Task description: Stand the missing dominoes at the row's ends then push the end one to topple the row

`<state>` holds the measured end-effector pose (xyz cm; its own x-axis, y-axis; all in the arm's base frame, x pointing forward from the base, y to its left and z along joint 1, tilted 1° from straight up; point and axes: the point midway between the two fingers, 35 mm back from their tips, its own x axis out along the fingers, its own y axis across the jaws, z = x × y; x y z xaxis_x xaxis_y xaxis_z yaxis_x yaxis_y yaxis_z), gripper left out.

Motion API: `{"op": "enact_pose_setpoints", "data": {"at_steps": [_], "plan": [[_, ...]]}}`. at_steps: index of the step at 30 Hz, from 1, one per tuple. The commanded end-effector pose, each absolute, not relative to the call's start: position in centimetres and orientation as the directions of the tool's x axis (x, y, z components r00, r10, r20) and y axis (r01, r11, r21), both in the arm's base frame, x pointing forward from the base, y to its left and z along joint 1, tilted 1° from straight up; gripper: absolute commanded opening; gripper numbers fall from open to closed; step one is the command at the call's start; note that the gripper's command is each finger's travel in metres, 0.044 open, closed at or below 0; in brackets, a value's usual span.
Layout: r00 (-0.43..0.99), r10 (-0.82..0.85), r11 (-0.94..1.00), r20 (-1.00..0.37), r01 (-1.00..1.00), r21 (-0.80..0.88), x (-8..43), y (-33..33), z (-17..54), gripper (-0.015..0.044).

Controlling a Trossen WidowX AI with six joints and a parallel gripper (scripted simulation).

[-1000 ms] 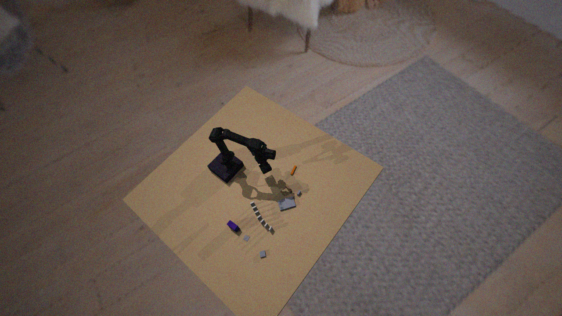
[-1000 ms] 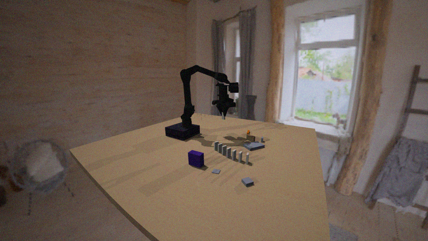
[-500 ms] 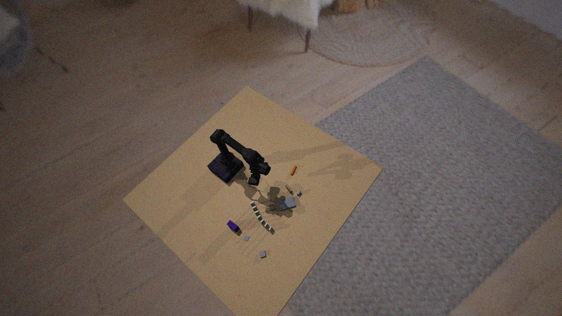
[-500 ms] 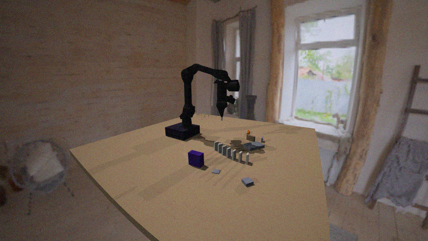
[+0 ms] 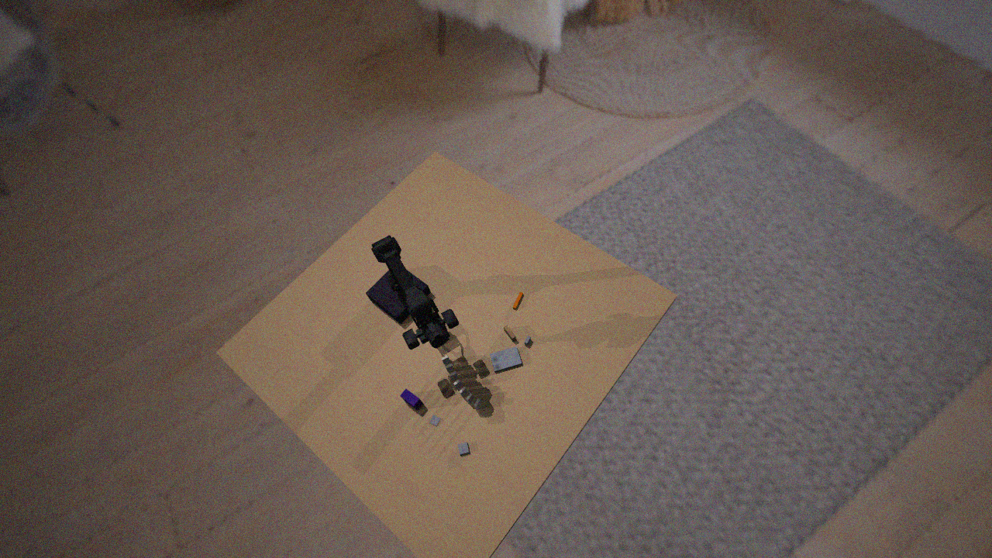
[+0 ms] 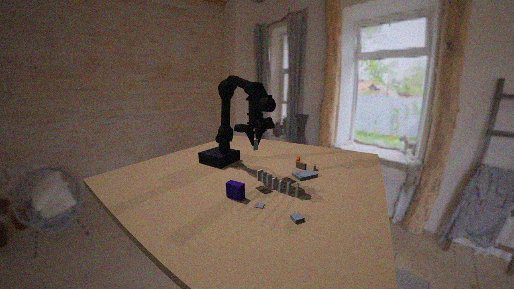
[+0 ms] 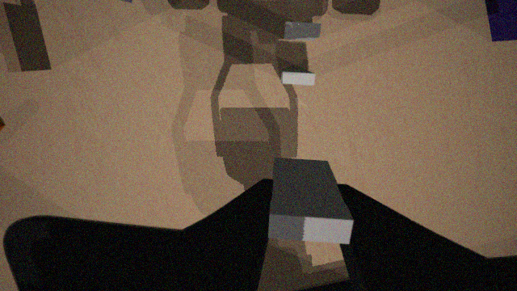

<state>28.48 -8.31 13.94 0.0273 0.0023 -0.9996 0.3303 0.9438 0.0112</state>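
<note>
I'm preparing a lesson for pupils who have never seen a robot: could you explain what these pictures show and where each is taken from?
The machine is a single black arm on a block-shaped base. Its gripper is closed on a domino, held above the table.

The top picture looks down from above, the exterior one from the side, and the wrist one past the gripper's fingers.

On the table, a slightly curved row of dominoes stands upright. Around it are a purple block, a flat grey slab, smaller grey pieces, a brown block and an orange piece.
</note>
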Motion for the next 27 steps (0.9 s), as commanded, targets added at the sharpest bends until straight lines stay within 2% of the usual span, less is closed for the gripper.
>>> {"op": "enact_pose_setpoints", "data": {"at_steps": [1,27], "plan": [[0.029,0.002,0.939,-1.000,0.345,0.012,28.7,-8.5,13.2,0.0107],[0.029,0.003,0.939,-1.000,0.345,0.012,28.9,-8.4,0.8,0.0107]]}}
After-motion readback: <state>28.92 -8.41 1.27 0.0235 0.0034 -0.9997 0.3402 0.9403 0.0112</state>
